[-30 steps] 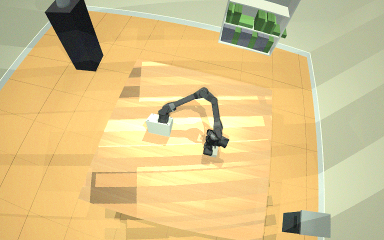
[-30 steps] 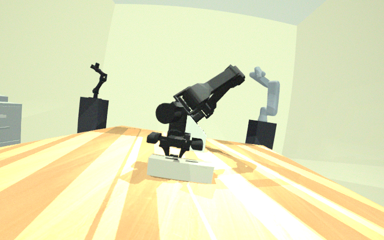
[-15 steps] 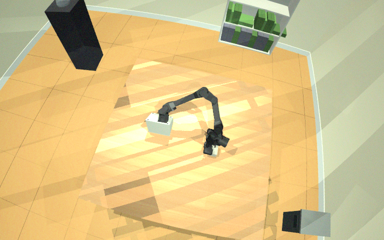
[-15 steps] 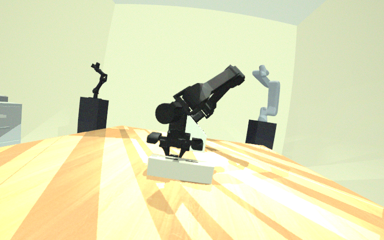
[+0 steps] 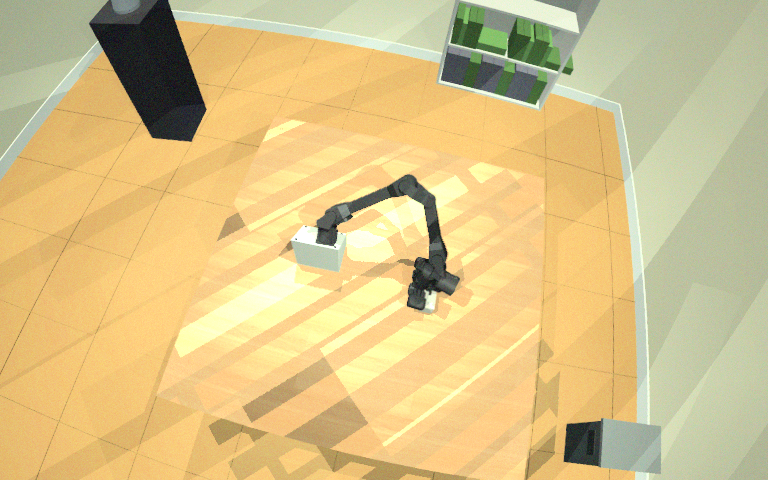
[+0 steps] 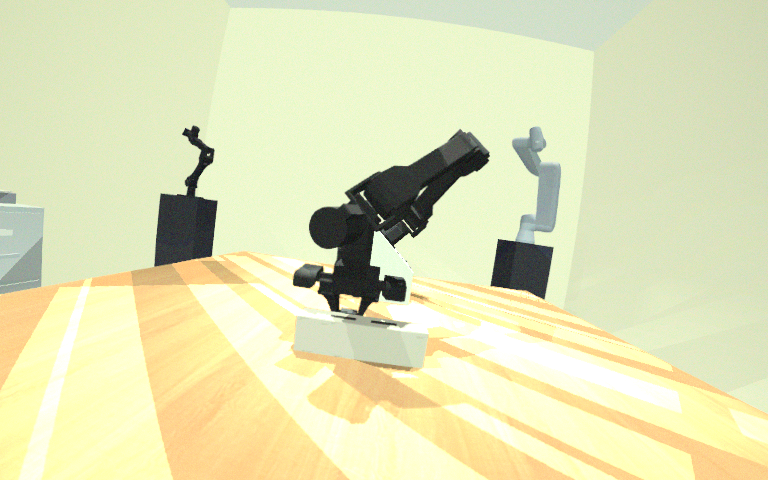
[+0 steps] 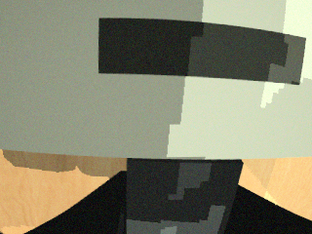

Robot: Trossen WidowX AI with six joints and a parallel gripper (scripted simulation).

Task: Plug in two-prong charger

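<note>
Blk boxy arm [image 5: 431, 220], round jts.

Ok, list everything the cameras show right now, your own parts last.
power strip: one, white, on the wooden table, under the gripper
charger: one, dark grey, held at the strip's top face; prongs not visible
bookshelf: one, white, green and grey boxes, far wall
pedestals with other arms: two, black, behind the table
cabinet: one, grey, floor corner
arm: one, black
gripper: one, black, shut on the charger
</note>
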